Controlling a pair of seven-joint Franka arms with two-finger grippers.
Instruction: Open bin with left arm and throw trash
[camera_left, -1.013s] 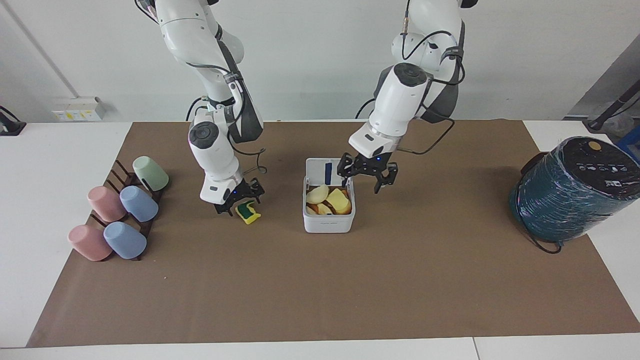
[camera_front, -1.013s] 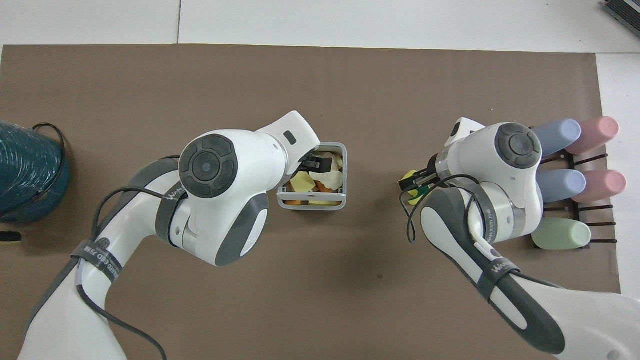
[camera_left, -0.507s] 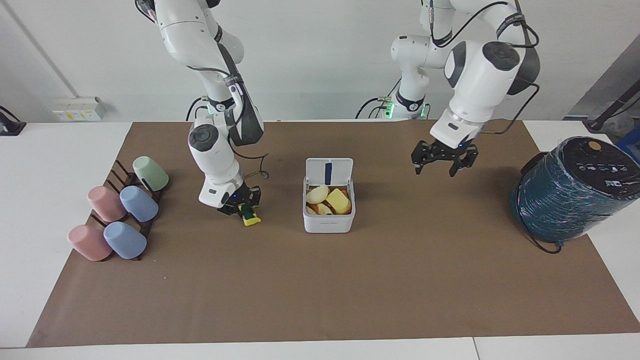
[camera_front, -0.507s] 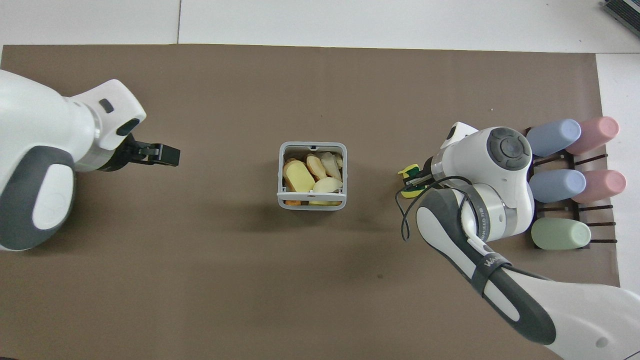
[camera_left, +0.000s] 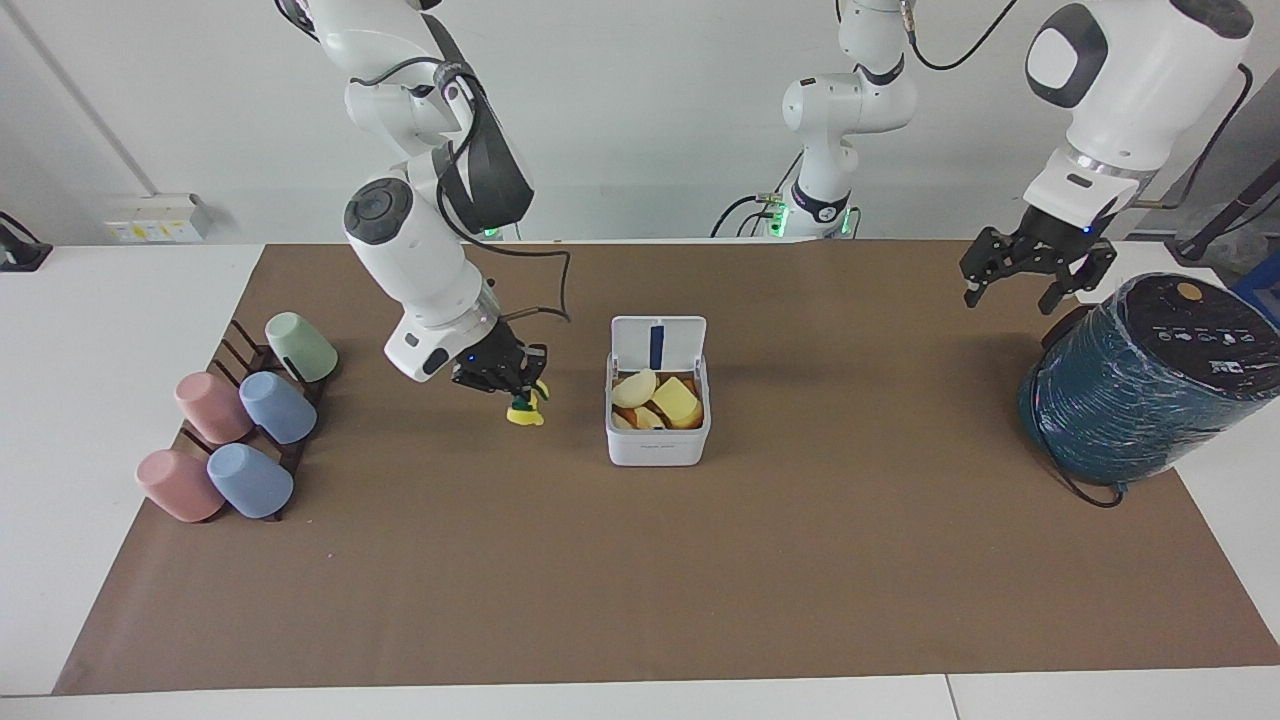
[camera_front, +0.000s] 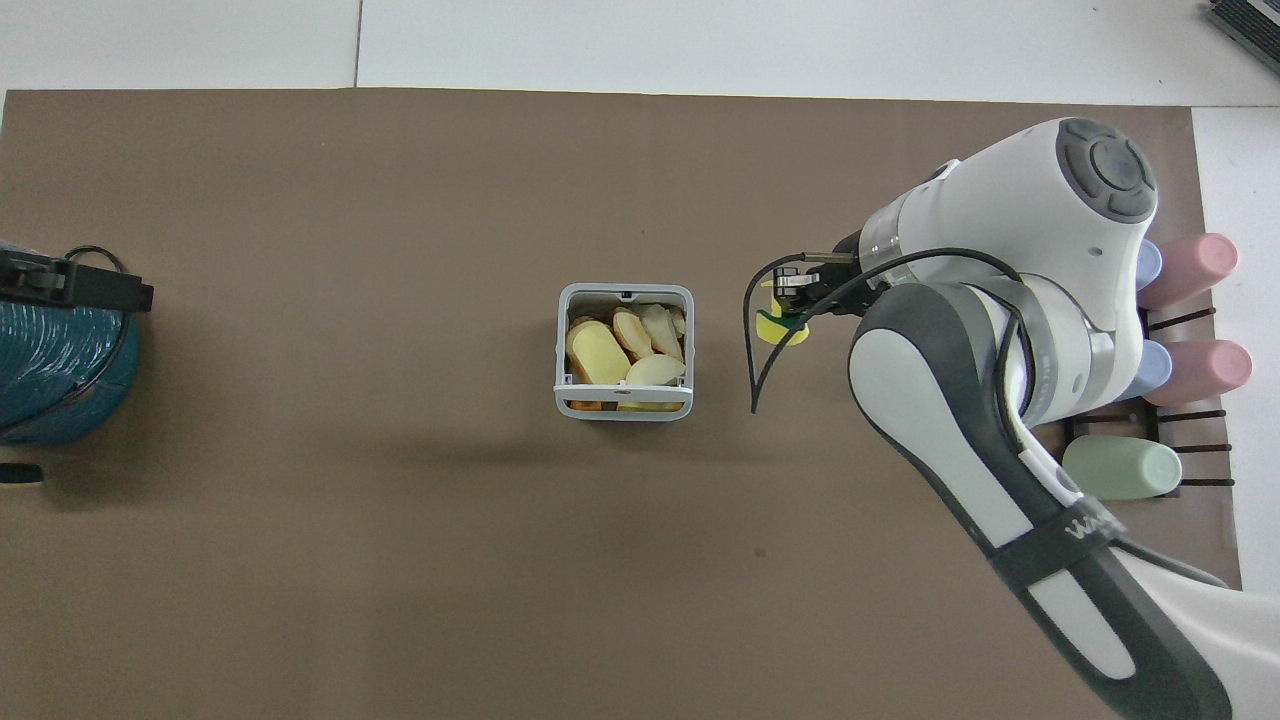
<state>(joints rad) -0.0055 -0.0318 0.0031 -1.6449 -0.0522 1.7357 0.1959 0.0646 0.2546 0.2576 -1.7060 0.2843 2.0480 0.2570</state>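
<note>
The white bin (camera_left: 657, 442) stands mid-table with its lid (camera_left: 658, 343) hinged up and open; it also shows in the overhead view (camera_front: 622, 410). Inside lie several yellow and cream-white slices (camera_left: 635, 388) (camera_front: 655, 370). My right gripper (camera_left: 512, 388) (camera_front: 790, 302) is shut on the green-and-yellow scrap (camera_left: 525, 412) (camera_front: 775, 328) and holds it well above the mat, beside the bin toward the right arm's end. My left gripper (camera_left: 1012, 296) (camera_front: 120, 293) is open and empty, raised beside the teal cylinder.
A large dark teal wrapped cylinder (camera_left: 1140, 380) (camera_front: 50, 370) stands at the left arm's end of the mat. Pastel pink, blue and green cups (camera_left: 240, 425) (camera_front: 1190, 360) lie on a dark rack at the right arm's end. A brown mat (camera_left: 640, 580) covers the table.
My left gripper left the open bin and swung up and away to the teal cylinder. My right gripper closed on the green-and-yellow scrap, lifted it and carried it toward the bin.
</note>
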